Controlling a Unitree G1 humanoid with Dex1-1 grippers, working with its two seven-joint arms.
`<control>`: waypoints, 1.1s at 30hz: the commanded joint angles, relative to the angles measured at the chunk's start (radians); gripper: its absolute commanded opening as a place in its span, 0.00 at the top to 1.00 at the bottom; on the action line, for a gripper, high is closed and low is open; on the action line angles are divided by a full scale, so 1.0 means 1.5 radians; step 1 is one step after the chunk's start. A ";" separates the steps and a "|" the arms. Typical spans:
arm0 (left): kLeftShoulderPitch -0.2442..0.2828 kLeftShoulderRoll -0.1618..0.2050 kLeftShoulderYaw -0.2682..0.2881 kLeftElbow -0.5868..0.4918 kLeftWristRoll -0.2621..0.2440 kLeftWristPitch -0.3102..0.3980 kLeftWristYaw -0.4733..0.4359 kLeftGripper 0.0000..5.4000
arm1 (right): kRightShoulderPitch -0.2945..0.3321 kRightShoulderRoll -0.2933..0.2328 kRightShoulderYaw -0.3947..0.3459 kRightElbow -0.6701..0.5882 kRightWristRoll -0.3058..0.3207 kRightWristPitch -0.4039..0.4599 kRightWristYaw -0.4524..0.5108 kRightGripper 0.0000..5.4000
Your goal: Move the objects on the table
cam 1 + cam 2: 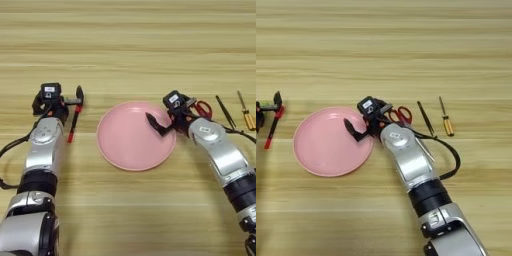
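A slim red marker pen (74,123) with a dark middle lies slanted at the left of the table (130,40). Its upper end sits at my left gripper (78,101), which is open. The pen's lower tip points toward me, left of a pink plate (125,150). My right gripper (156,125) reaches over the plate's right side, just above its surface, and I see nothing in it. The same scene shows in the right eye view, with the pen (273,127) at the left edge and the right gripper (354,131) over the plate.
Red-handled scissors (202,108) lie just right of the right wrist. Further right are slim black tweezers (225,111) and a yellow-handled screwdriver (246,113). A black cable (448,160) loops beside the right forearm.
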 commanded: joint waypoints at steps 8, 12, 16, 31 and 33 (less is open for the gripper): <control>0.003 -0.006 0.002 -0.007 -0.003 0.009 0.007 0.00 | -0.017 -0.011 0.018 0.050 -0.051 0.024 0.001 0.00; 0.002 -0.007 0.002 -0.004 -0.004 0.008 0.008 0.00 | -0.025 -0.019 0.026 0.066 -0.076 0.024 -0.009 0.00; 0.002 -0.008 0.003 -0.004 -0.004 0.007 0.009 0.00 | -0.028 -0.030 0.021 0.068 -0.090 0.022 -0.013 0.00; 0.013 -0.005 0.001 -0.013 -0.003 0.010 0.006 0.00 | -0.034 -0.065 -0.009 0.068 -0.092 0.019 -0.015 0.00; 0.015 -0.005 0.002 -0.016 -0.003 0.011 0.007 0.00 | -0.033 -0.066 -0.010 0.065 -0.093 0.020 -0.016 0.00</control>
